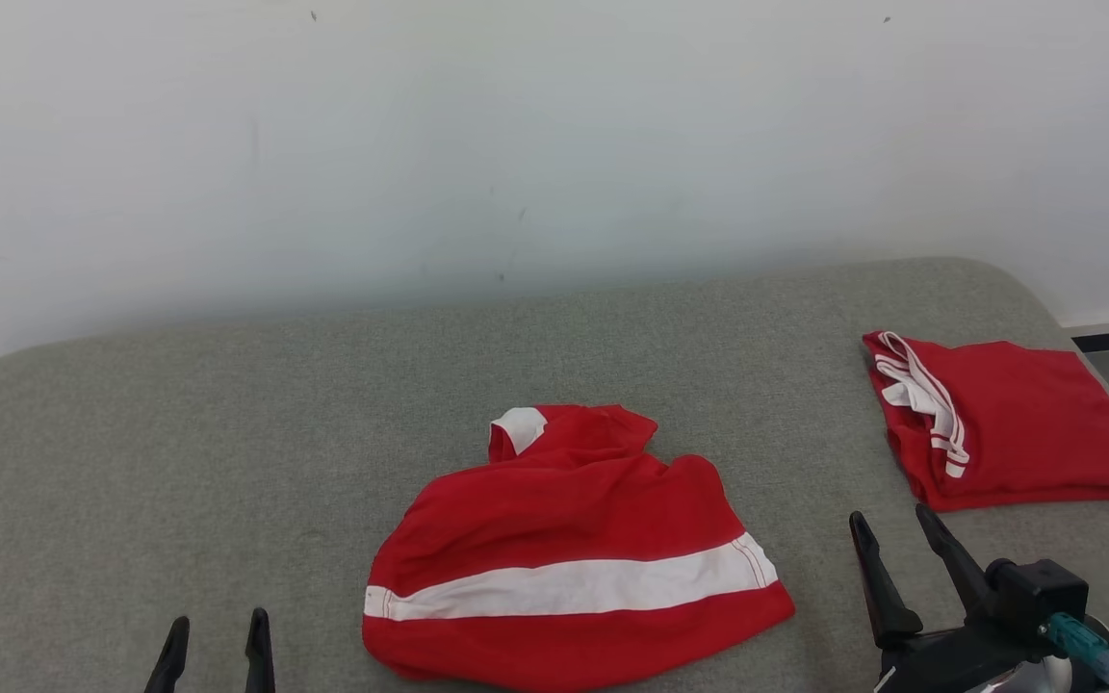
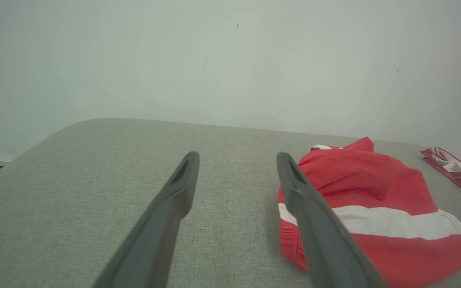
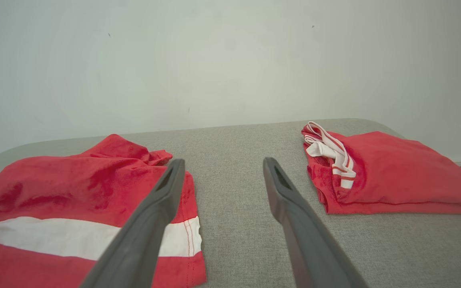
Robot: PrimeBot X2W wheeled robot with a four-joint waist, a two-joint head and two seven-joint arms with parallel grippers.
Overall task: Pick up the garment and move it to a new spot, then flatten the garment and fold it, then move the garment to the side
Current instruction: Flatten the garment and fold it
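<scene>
I see the garment point(image 1: 564, 549) crumpled near centre; my left gripper point(image 1: 219, 618) and right gripper point(image 1: 891, 513) flank it, both wide, empty.

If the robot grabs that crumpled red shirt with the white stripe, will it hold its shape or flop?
Likely floppy: the crumpled red garment lies in soft folds on the grey padded surface, so it should drape from wherever it's pinched. Probably light, since it looks like thin cloth. Pushed, it would likely bunch rather than slide on that textured fabric.
</scene>
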